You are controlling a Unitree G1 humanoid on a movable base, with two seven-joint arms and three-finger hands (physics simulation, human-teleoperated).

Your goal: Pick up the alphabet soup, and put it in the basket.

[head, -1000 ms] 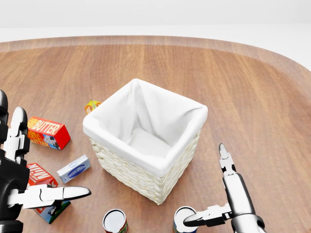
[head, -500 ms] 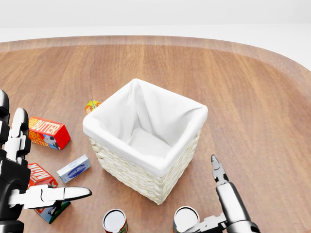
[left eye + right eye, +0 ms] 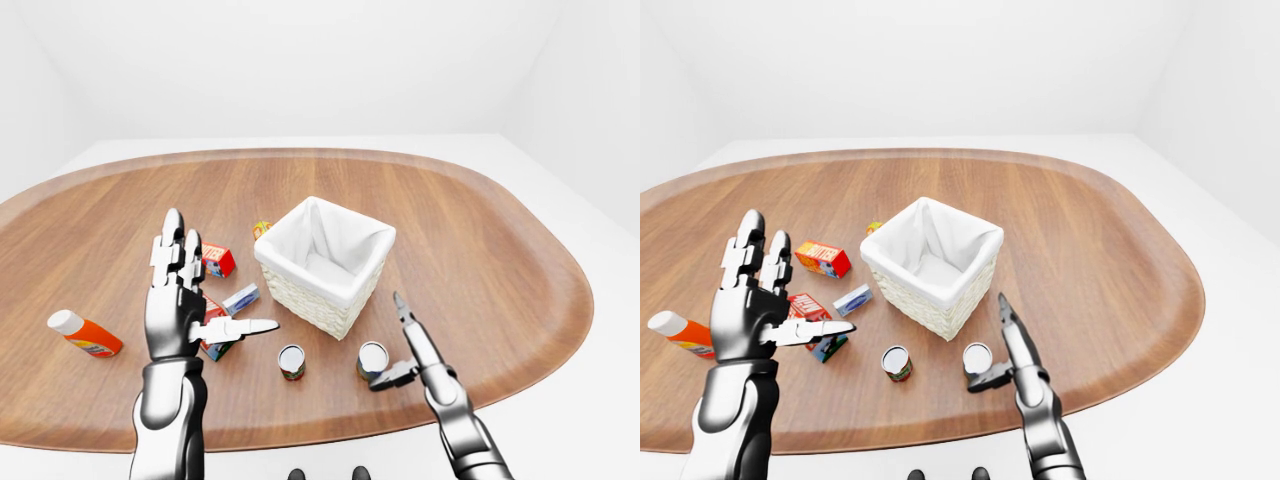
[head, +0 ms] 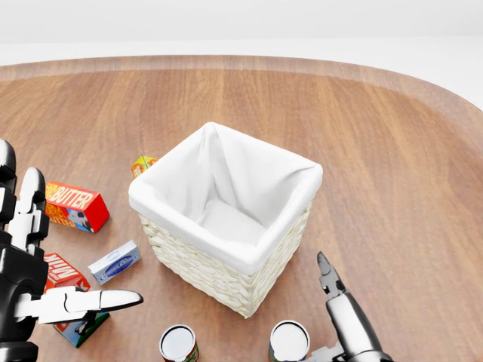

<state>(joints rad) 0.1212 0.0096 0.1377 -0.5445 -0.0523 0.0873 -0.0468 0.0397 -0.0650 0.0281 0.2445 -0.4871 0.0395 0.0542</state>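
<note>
Two silver-topped cans stand below the basket in the left-eye view: one with a red label (image 3: 291, 361) and one (image 3: 373, 358) right beside my right hand. I cannot read which is the alphabet soup. The white-lined wicker basket (image 3: 312, 301) stands mid-table, empty. My right hand (image 3: 388, 343) is open, its long finger pointing up and its thumb next to the right can's side, not closed round it. My left hand (image 3: 215, 290) is open and raised, palm spread, above the boxes at the left.
A red butter box (image 4: 74, 205), a blue-white small box (image 4: 115, 262), a red box (image 4: 60, 271) and a dark box (image 4: 79, 329) lie left of the basket. A small orange carton (image 4: 142, 164) lies by the basket's top-left. An orange bottle (image 3: 85, 335) lies far left. The table edge runs just below the cans.
My right hand has dropped toward the bottom of the head view; its thumb, earlier over the right can's top, now sits lower beside it. The left hand and the objects have not moved.
</note>
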